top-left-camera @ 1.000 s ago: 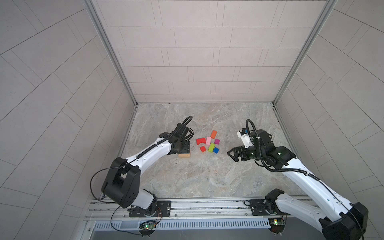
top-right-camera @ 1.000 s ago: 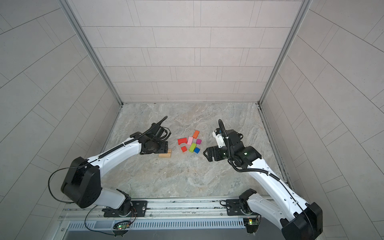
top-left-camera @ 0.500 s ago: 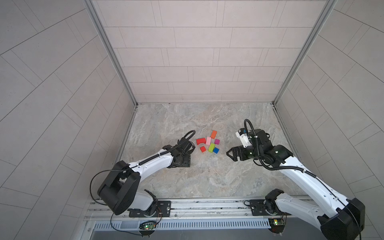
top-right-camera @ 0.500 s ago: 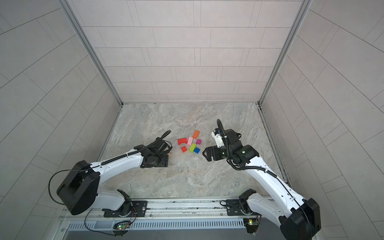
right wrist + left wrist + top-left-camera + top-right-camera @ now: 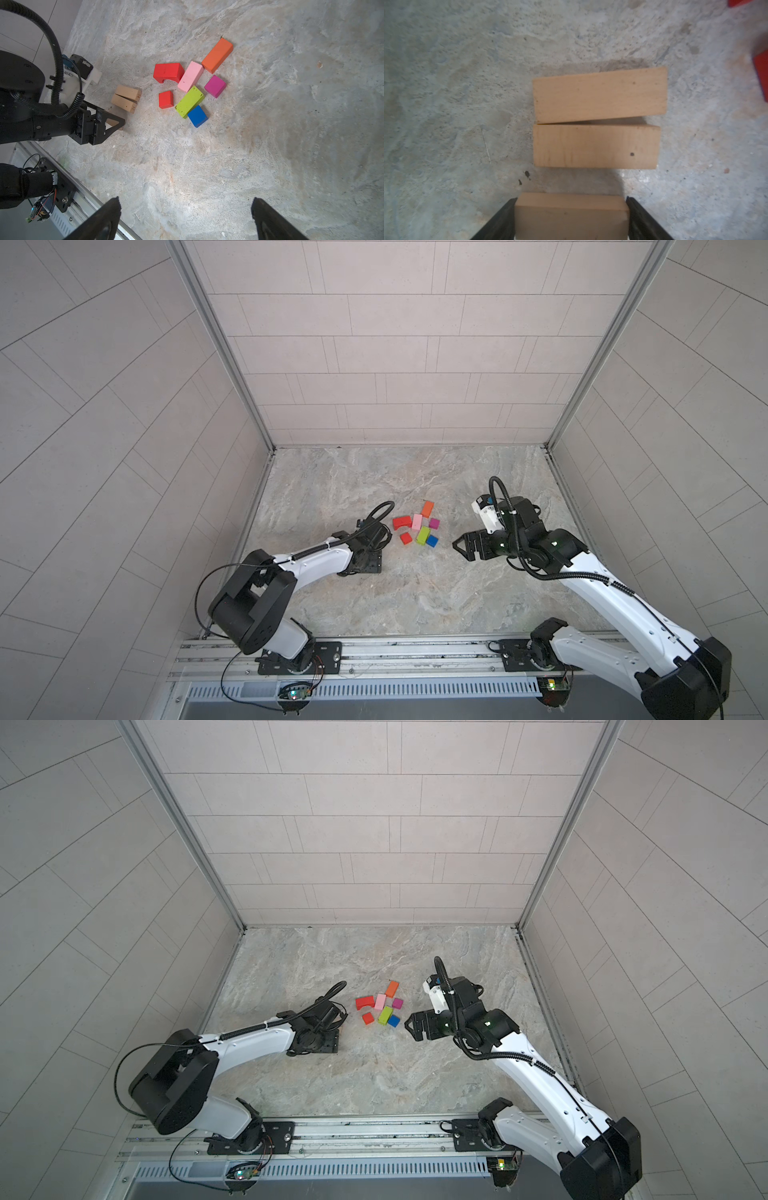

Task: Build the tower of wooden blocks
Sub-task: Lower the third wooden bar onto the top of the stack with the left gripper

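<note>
tan bar (image 5: 571,220) in left pincer (image 5: 571,200)

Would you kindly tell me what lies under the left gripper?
The left gripper holds a plain tan wooden bar between its black fingers. Two loose tan bars lie touching just ahead on the marble floor. The held bar's underside is covered, so contact cannot be told.

Light was soft and even, shadows faint. The red block (image 5: 761,76) was blurred at the left wrist view's edge. A pale glare patch lay on the table (image 5: 187,199).
</note>
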{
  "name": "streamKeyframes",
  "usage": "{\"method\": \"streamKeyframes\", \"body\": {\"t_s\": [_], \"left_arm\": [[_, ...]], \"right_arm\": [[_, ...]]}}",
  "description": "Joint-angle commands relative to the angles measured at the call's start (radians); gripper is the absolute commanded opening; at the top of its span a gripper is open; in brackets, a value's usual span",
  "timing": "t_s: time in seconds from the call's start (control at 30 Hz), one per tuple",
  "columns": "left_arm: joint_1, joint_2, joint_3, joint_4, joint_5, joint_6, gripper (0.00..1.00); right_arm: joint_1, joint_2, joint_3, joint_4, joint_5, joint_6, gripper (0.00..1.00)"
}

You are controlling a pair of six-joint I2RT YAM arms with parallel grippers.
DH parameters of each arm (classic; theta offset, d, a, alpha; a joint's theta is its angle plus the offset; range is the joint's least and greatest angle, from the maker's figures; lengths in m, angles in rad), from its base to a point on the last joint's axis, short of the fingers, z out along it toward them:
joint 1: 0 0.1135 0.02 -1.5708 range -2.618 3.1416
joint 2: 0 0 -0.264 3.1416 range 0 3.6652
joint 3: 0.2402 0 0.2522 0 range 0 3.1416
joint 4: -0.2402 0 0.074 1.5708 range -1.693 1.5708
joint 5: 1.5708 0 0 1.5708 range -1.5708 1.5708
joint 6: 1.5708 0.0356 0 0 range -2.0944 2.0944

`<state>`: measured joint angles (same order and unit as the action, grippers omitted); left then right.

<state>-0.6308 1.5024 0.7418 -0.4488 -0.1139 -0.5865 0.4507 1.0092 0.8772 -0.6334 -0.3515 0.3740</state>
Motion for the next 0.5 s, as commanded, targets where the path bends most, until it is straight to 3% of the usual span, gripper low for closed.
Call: {"method": "streamKeyframes", "body": {"t_s": [0.0, 0.47], "left_arm": [[-0.007, 0.026, 0.005, 0.028, -0.015, 0.010, 0.74], [-0.009, 0.110, 0.045, 0.052, -0.016, 0.008, 0.75]], "right_arm": [[0.000, -0.011, 0.003, -0.010, 0.017, 0.003, 0.99], [0.000, -0.007, 0.004, -0.014, 0.020, -0.003, 0.99]]}}
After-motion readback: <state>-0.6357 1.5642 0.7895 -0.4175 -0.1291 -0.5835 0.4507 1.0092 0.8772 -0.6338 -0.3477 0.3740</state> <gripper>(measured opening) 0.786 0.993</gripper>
